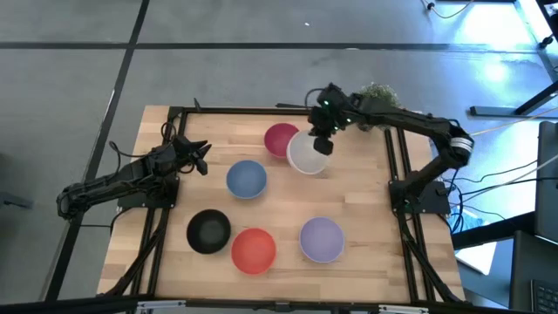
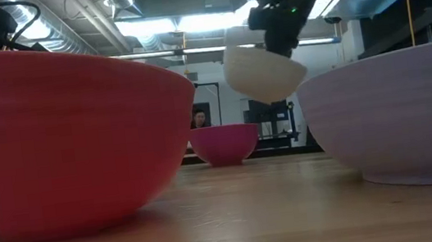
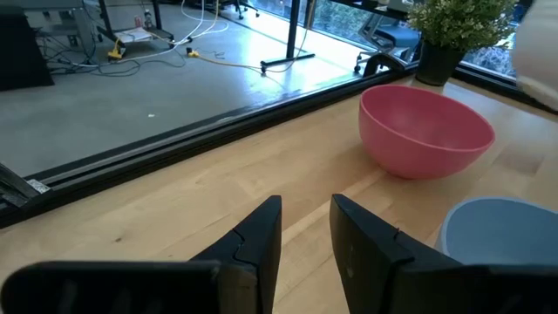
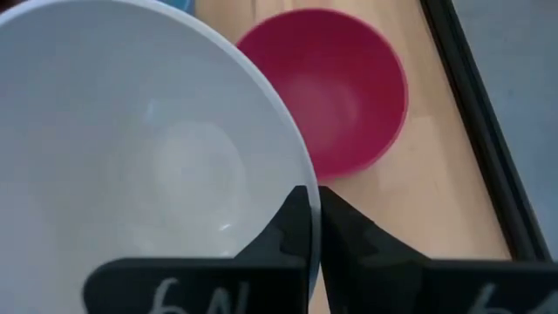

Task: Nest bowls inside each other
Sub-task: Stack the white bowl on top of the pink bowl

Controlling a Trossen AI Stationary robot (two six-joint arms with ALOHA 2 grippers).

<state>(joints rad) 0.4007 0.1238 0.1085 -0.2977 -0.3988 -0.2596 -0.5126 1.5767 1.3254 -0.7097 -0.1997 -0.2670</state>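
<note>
Six bowls in play, and nearest the front edge sit three of them: the black bowl [image 1: 209,231], the red-orange bowl [image 1: 254,249] just beside it, and the lavender bowl [image 1: 322,239] a little apart to the right — all loose on the wooden table [image 1: 366,201], none nested yet. Mid-table, the blue bowl [image 1: 247,178] rests alone, and near it the left gripper [image 1: 199,157] hovers with its fingers slightly parted and nothing between them. Now the action at the far side — the right gripper [image 1: 323,139] has its fingers pinched on the rim of the white bowl [image 1: 307,153], and the low view shows that bowl hanging clear of the table, tilted, with the crimson-pink bowl [image 1: 281,139] sitting just beside and below it. Here is the worry: a thin rim pinch on a smooth, tilted bowl could let it swing or slide out, and a drop from that height would likely bounce it off the pink bowl's edge instead of into it. Lowered off-centre, I'd judge the white rim could catch the pink one and shove it toward the table's far frame. Beyond that stands the potted plant [image 1: 378,92], close to the right arm's forearm — a wide swing could clip it.
</note>
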